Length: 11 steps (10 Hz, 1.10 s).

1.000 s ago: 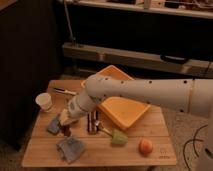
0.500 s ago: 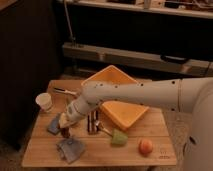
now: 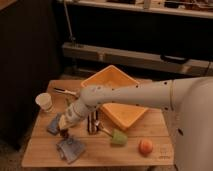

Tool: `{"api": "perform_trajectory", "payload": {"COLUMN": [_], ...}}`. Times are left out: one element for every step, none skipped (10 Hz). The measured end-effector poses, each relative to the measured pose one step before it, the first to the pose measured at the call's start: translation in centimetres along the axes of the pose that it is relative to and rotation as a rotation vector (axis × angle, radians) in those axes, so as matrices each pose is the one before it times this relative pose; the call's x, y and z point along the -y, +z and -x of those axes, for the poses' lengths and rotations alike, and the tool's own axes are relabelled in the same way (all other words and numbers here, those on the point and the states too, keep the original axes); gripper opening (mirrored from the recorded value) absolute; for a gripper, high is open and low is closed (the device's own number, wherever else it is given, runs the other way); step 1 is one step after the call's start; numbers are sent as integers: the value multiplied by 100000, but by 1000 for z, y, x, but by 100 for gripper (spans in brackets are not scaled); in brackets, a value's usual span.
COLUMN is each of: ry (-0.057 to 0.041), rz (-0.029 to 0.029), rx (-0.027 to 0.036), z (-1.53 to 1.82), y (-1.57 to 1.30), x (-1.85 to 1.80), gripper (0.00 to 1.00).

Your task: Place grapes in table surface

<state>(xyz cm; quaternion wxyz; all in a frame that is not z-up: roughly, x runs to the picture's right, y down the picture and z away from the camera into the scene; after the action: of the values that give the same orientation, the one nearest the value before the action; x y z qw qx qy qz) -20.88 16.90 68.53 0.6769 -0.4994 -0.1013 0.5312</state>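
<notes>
Light wooden table surface (image 3: pixel 105 152) holds everything; white arm reaches in from the right, gripper (image 3: pixel 64 127) over the left part of the table, fingers closed tight; dark reddish grapes (image 3: pixel 64 132) just under the fingertips, pinched in the grip, contact with the wood unclear; grey-blue cloth (image 3: pixel 71 149) just in front, another (image 3: pixel 54 125) beside the gripper; pale cup (image 3: pixel 44 102) far left; yellow-orange tray (image 3: pixel 112 100) behind the arm; green block (image 3: pixel 119 137) and orange-red fruit (image 3: pixel 145 146) to the right.
</notes>
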Motion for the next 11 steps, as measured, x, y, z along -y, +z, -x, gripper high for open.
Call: {"api": "perform_trajectory", "payload": {"ry": [639,578,1262,601,395,441,240,-127,-91,738,651], "rz": [23,284,569,497,642,510,103,106,22,-195,-359], "rx": [-154,-184,-8,31,264,235,-68,-152,-18,300,104], "z": [74,57,61,12,136,135,155,109,86,23,-13], "y": [466,370,333,177,93,66,230,297,335,447,225], "x": [275,197,448,251,178,216,186,22,38,381,239], "gripper": [0,0,0,0,0,0,0,0,0,0,0]}}
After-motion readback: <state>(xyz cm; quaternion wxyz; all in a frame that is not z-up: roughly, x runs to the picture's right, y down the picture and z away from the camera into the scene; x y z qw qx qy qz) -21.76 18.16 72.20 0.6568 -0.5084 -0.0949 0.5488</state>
